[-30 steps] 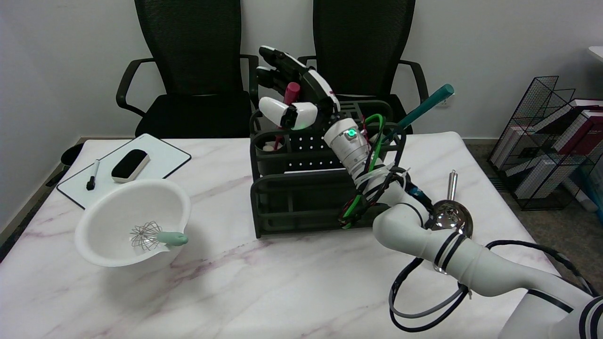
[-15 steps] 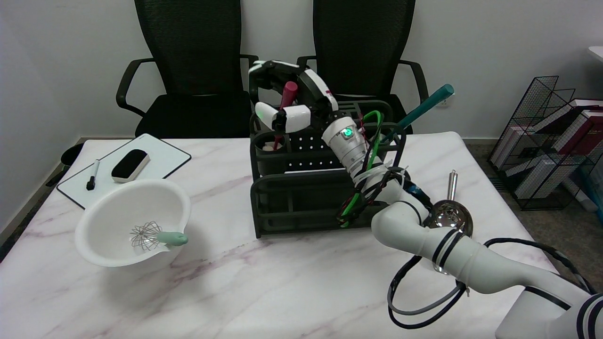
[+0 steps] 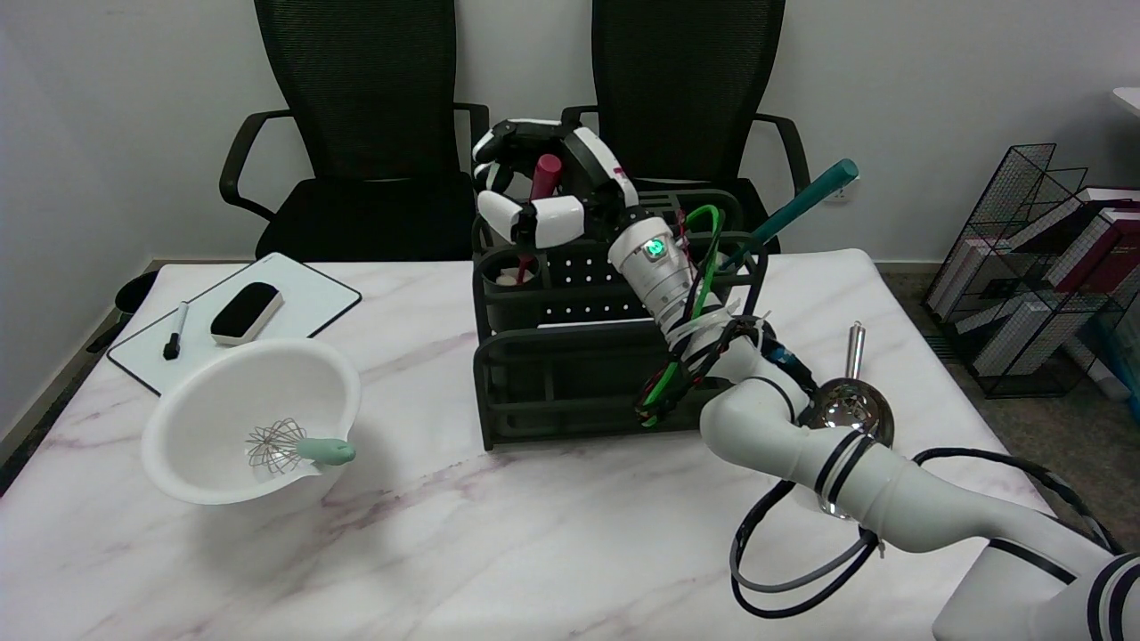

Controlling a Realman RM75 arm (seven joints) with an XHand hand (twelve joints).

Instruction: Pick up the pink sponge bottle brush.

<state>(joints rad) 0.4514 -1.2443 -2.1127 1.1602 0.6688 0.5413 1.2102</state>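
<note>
The pink sponge bottle brush (image 3: pixel 541 191) stands nearly upright in the cup-shaped compartment at the far left corner of the black rack (image 3: pixel 570 356), which sits toward the far edge of the table (image 3: pixel 499 552). Only the dark pink handle shows; a pale mass at its foot may be the sponge head, but this cannot be confirmed.

Change over the last second: the right hand (image 3: pixel 539 182) has gone from spread, with fingers extended beyond the handle, to curled around it. Fingers now wrap the top of the handle from the far side and the thumb crosses in front of it. The hand appears to grip the handle, though firm contact is not certain. The brush has not risen; it remains seated in its compartment. Judgement: the grasp is closing or complete, and the lift is yet to come.

Containers:
- The black rack also holds a teal-handled utensil (image 3: pixel 797 206), leaning out toward the right.
- The white bowl (image 3: pixel 223 401), near the table's left edge, holds a whisk (image 3: pixel 289 447) whose pale green handle rests on the rim.
</note>
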